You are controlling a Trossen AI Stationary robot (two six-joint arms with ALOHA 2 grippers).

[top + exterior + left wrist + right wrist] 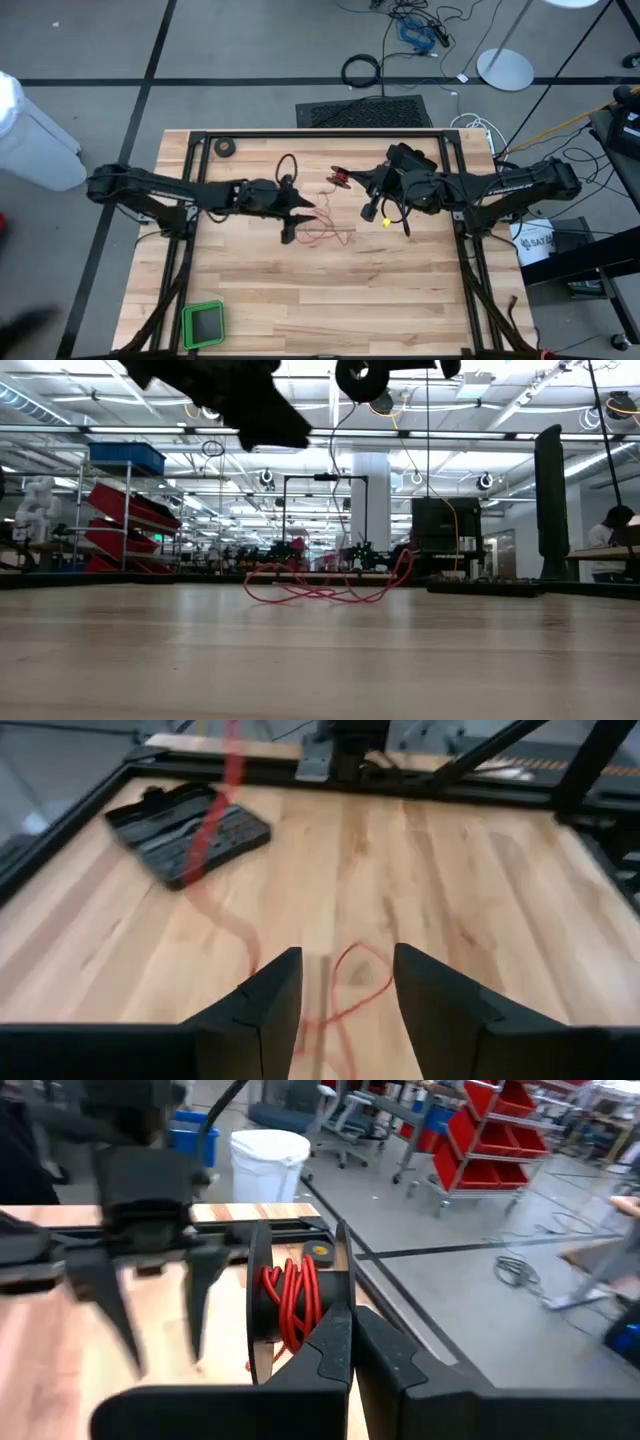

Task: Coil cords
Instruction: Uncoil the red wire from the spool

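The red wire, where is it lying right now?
From above, the red wire lies loose in tangled loops on the table near its middle, just beside the left pincer, trailing up toward the reel at the right pincer.

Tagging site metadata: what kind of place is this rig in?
Likely a robotics lab or workshop: shelving with red bins, more benches and rigs behind, and a wooden table on a taped concrete floor with loose cables.

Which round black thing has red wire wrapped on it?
The small black reel pinched in the right gripper carries the red wire. The black tape roll at the table's far edge is bare.
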